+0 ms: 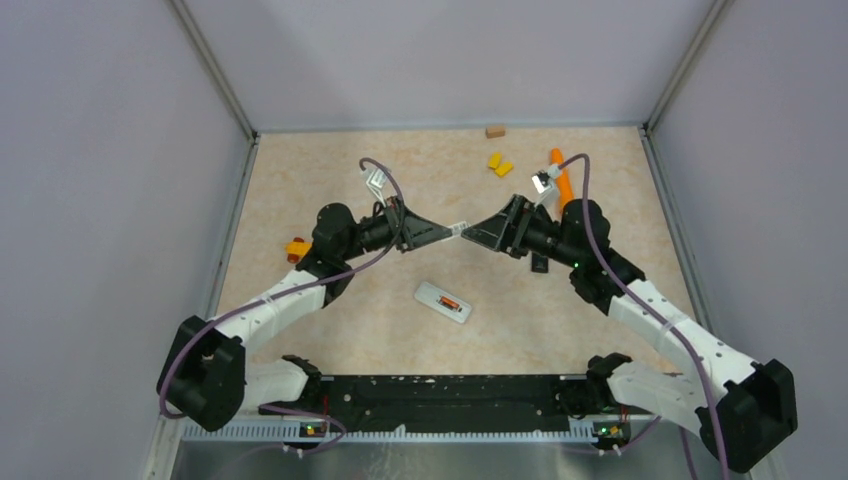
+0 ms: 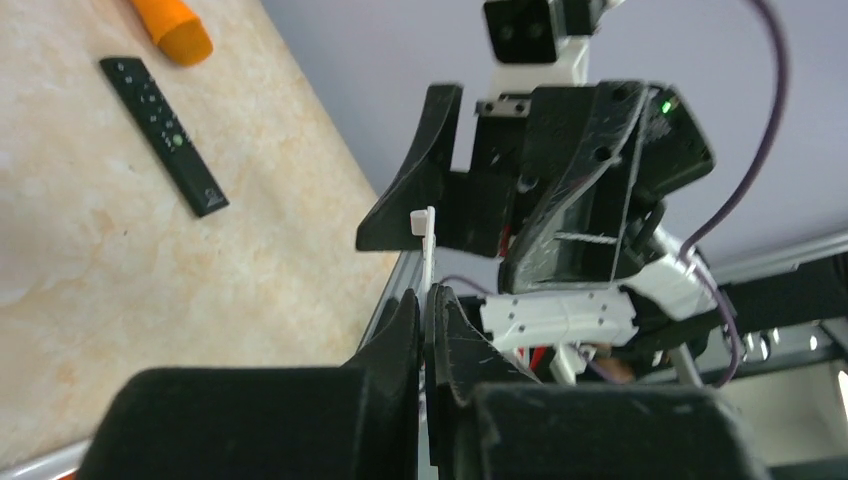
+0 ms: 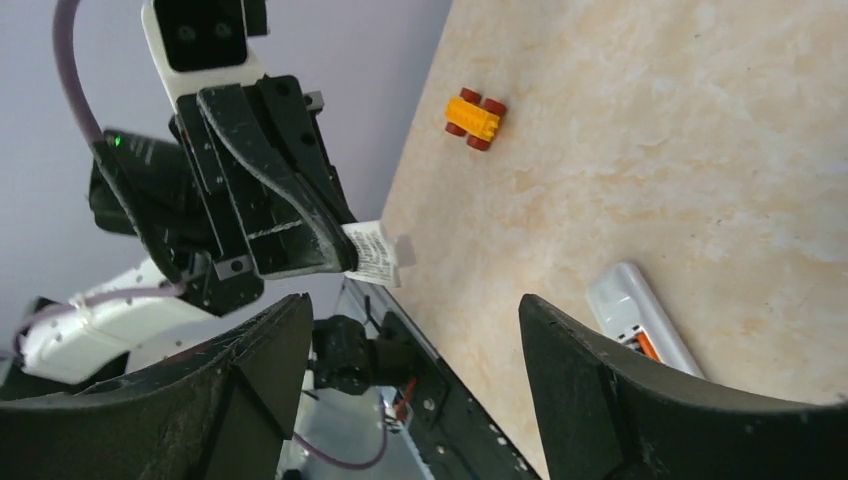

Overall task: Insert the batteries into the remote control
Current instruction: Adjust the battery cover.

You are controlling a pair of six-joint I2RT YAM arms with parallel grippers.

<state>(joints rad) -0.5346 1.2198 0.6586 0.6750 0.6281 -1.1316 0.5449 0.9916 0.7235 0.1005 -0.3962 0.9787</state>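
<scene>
Pinches thin white cover (image 3: 372, 252) mid-air in left gripper (image 1: 447, 232), likely to keep the battery bay of white remote (image 1: 443, 302) exposed. Holds right gripper (image 1: 480, 235) spread wide just beside cover, gripping nothing.

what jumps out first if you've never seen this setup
The two arms meet tip to tip above the middle of the table: the left end effector is shut on a small white flat piece, and the right end effector stands open just in front of it. Nearer the bases lies a white remote with its compartment open and an orange-red battery inside.
</scene>
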